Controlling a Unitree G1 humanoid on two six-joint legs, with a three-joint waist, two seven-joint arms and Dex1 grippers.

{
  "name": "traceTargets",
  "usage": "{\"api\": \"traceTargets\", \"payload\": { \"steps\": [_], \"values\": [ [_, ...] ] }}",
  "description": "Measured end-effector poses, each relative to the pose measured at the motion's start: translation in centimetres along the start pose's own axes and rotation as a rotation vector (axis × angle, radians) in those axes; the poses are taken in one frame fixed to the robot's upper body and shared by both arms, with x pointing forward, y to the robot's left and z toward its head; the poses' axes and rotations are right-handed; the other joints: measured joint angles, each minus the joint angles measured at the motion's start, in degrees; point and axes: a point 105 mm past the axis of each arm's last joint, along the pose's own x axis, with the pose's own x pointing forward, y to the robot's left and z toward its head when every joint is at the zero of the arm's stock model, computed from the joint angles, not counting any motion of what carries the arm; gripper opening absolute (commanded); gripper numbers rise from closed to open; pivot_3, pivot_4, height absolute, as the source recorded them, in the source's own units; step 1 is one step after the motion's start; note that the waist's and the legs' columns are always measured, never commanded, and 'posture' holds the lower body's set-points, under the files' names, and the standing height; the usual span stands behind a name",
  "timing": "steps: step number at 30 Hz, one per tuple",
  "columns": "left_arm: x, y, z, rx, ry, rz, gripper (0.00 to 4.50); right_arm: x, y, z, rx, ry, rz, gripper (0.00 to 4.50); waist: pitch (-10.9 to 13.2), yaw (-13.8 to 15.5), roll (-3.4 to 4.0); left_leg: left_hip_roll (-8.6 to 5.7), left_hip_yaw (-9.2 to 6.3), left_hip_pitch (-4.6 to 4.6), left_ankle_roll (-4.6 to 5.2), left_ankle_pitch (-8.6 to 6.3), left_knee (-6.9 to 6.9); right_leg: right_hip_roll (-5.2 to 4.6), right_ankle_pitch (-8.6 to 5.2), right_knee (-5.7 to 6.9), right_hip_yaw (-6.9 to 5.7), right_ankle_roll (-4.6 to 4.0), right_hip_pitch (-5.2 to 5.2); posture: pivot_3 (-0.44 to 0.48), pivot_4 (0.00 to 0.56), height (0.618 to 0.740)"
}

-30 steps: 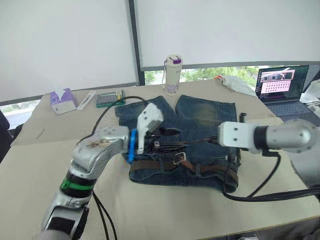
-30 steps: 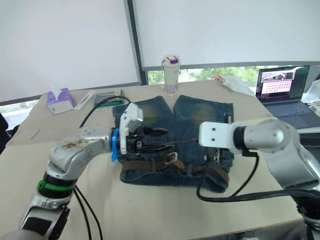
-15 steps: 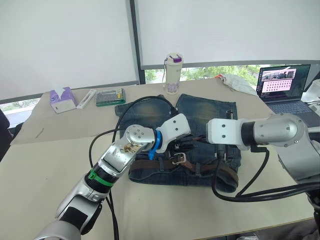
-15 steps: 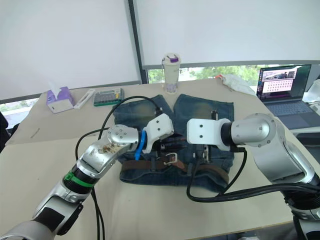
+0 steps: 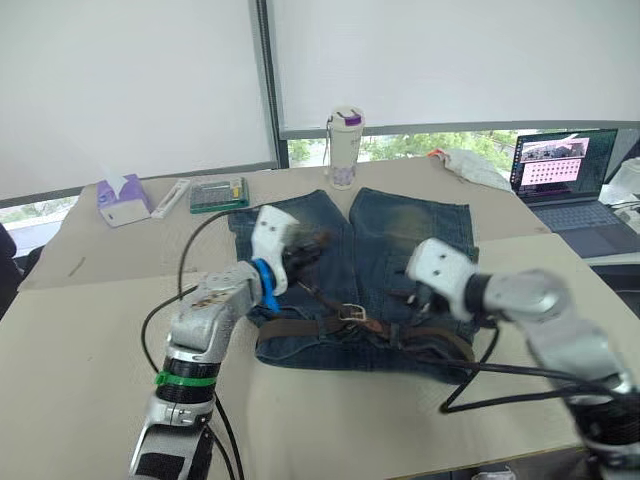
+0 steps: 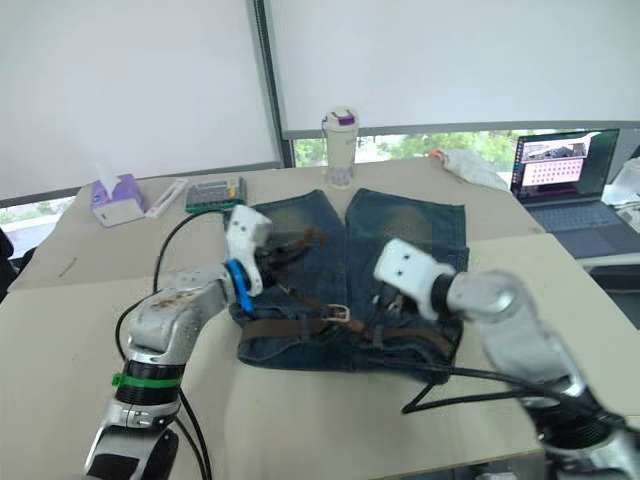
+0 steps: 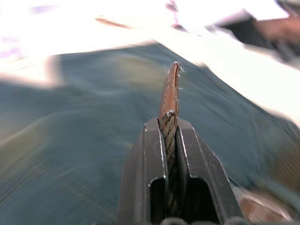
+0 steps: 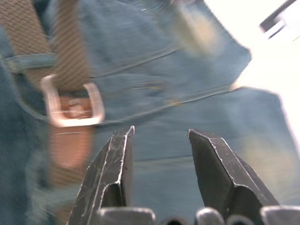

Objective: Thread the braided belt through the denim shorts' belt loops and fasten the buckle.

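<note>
While the left end effector (image 7: 169,136) is clamped on the belt (image 5: 330,306) near its leather tip (image 7: 169,91), it holds that end up over the shorts (image 5: 400,235). From there the strap runs down to the buckle (image 5: 351,314) at the waistband, where the belt lies along the near edge. Right end effector (image 8: 159,140) hovers over the denim beside the buckle, jaws apart, empty. Shorts lie flat on the table (image 5: 90,330).
</note>
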Motion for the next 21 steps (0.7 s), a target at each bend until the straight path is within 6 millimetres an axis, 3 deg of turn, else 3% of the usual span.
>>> {"api": "traceTargets", "payload": {
  "steps": [4,7,14,18,21],
  "values": [
    [-1.0,0.9,-1.1,-0.139,-0.030,0.067,0.00,2.1,0.6,0.6,0.047,-0.042,-0.032,2.16,-0.01,0.07,0.01,-0.02,-0.03,0.08,-0.04,0.02,0.00,0.01,0.00,0.01,0.01,0.00,0.04,0.000,0.150,0.740],
    [-1.9,2.1,-1.6,-0.250,-0.070,0.147,0.00,3.9,1.8,-0.1,0.087,-0.019,-0.005,2.16,-0.01,0.18,0.00,-0.07,-0.07,0.10,-0.06,0.03,0.01,0.00,0.00,-0.03,-0.01,0.00,0.07,0.000,0.150,0.740],
    [-4.4,5.2,-3.3,-0.383,-0.078,0.339,0.00,4.5,3.2,-1.8,0.093,0.040,0.058,0.02,-0.01,-0.02,0.00,-0.03,-0.06,0.11,-0.07,0.03,-0.02,0.04,0.00,-0.04,-0.02,0.00,0.06,0.000,0.150,0.740],
    [-5.6,6.5,-4.3,-0.432,-0.076,0.434,0.00,4.3,4.1,-1.1,0.154,-0.010,0.114,0.02,-0.01,-0.04,0.00,-0.03,-0.06,0.13,-0.08,0.03,-0.04,0.04,0.00,-0.06,-0.02,0.00,0.08,0.000,0.150,0.740],
    [-6.2,7.0,-5.5,-0.471,-0.059,0.478,0.00,4.0,4.8,0.3,0.223,-0.090,0.175,0.96,-0.01,-0.05,0.00,-0.02,-0.08,0.12,-0.08,0.03,-0.04,0.04,0.00,-0.06,-0.03,-0.01,0.08,0.000,0.150,0.740]
  ]
}}
